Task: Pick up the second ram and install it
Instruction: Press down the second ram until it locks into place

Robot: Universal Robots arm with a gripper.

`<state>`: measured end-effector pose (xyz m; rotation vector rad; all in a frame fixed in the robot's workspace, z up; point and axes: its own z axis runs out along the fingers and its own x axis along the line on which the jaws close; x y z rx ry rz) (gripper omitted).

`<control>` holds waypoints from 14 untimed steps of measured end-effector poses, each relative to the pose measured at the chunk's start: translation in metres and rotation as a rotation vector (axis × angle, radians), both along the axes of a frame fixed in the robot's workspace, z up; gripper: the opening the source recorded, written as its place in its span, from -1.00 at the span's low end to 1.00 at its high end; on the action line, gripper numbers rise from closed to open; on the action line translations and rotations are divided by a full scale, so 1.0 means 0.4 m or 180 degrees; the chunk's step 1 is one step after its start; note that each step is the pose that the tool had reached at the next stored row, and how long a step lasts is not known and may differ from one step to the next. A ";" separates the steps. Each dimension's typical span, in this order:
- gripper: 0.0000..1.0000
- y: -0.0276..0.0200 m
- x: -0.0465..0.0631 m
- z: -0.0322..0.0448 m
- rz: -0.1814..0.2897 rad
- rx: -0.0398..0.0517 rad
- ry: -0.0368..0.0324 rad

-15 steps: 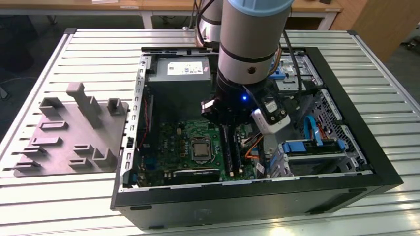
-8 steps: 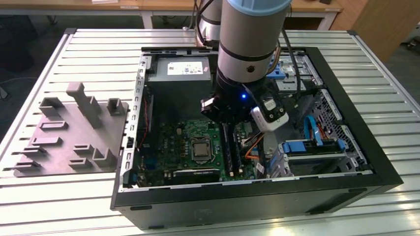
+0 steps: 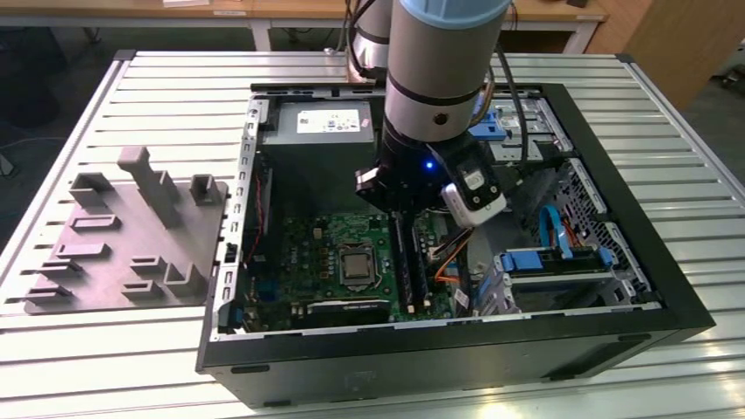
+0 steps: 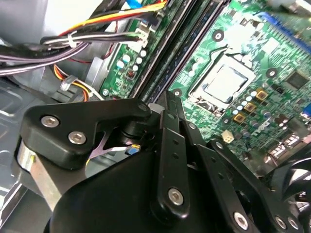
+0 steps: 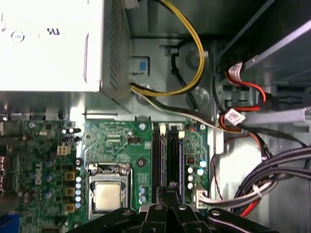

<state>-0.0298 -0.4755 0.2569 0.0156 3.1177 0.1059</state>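
The arm reaches down into the open computer case (image 3: 634,301). The gripper (image 3: 402,209) sits directly over the memory slots (image 5: 167,150) of the green motherboard (image 3: 314,253), beside the CPU socket (image 5: 108,195) and below the grey power supply (image 3: 320,122). In the first wrist view the fingers (image 5: 167,191) are drawn close together at the slot ends; they pinch nothing. The second ram (image 3: 404,257) appears as a dark stick standing on edge in the slot area just under the gripper; whether it is fully seated cannot be told. A grey fixture block (image 3: 128,236) lies on the slatted table (image 3: 117,367) at the exterior view's left, outside the case.
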 end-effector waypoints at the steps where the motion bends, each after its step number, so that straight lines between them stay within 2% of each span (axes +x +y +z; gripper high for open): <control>1: -0.80 0.004 0.000 -0.001 0.0000 0.0001 0.0000; 4: -0.80 0.016 0.000 -0.004 0.0000 0.0001 0.0000; 14: -0.80 0.045 0.000 -0.009 0.0002 0.0001 0.0000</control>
